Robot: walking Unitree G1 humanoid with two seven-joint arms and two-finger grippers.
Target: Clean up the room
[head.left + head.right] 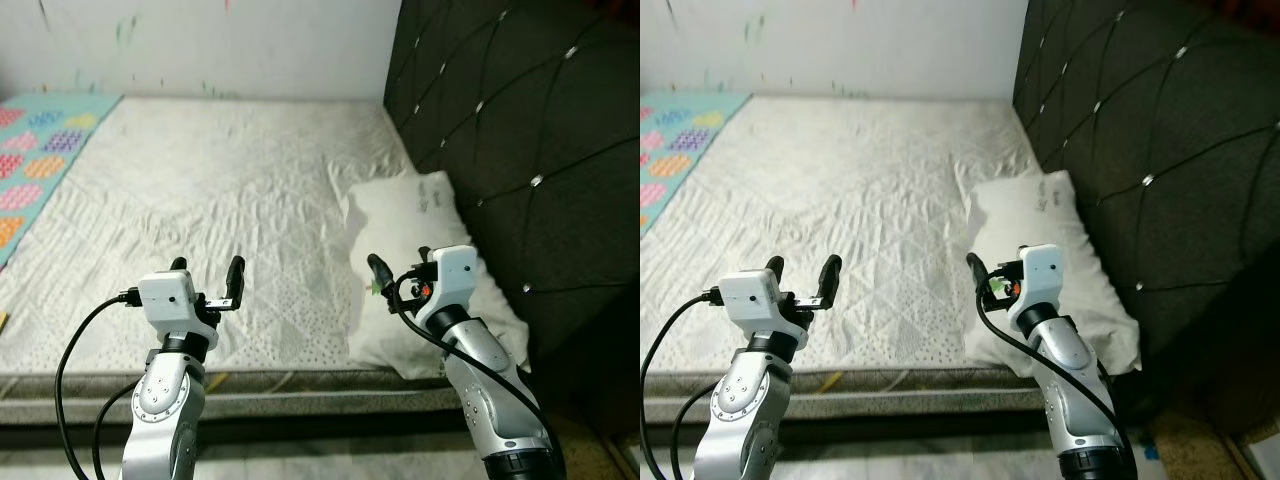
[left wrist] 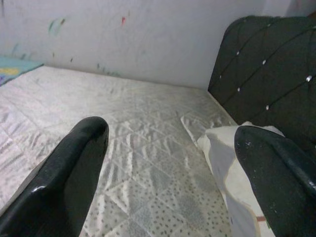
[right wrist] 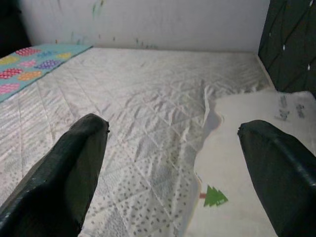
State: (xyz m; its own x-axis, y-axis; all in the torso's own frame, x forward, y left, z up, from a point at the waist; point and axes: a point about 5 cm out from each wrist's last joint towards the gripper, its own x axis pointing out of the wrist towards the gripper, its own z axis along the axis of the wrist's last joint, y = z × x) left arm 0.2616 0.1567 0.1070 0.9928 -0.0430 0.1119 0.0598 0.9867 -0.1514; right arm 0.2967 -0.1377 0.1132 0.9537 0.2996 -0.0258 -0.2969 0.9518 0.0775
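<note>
A white pillow (image 1: 415, 225) lies flat on the right side of the bed, against the dark headboard; a small green tree print (image 3: 214, 196) marks its near corner. The white quilted mattress (image 1: 220, 180) is otherwise bare except for a colourful blanket at the far left. My left gripper (image 1: 208, 268) hovers open over the bed's near edge, left of the pillow. My right gripper (image 1: 400, 272) is open above the pillow's near left corner, with nothing between its fingers (image 3: 74, 163). In the left wrist view the pillow (image 2: 222, 163) lies ahead, beside one black finger (image 2: 276, 173).
A dark tufted headboard (image 1: 520, 130) rises along the bed's right side. A colourful patterned blanket (image 1: 35, 150) covers the far left of the bed. A white wall (image 1: 200, 40) with small paint marks closes the far side. Floor (image 1: 600, 440) shows at lower right.
</note>
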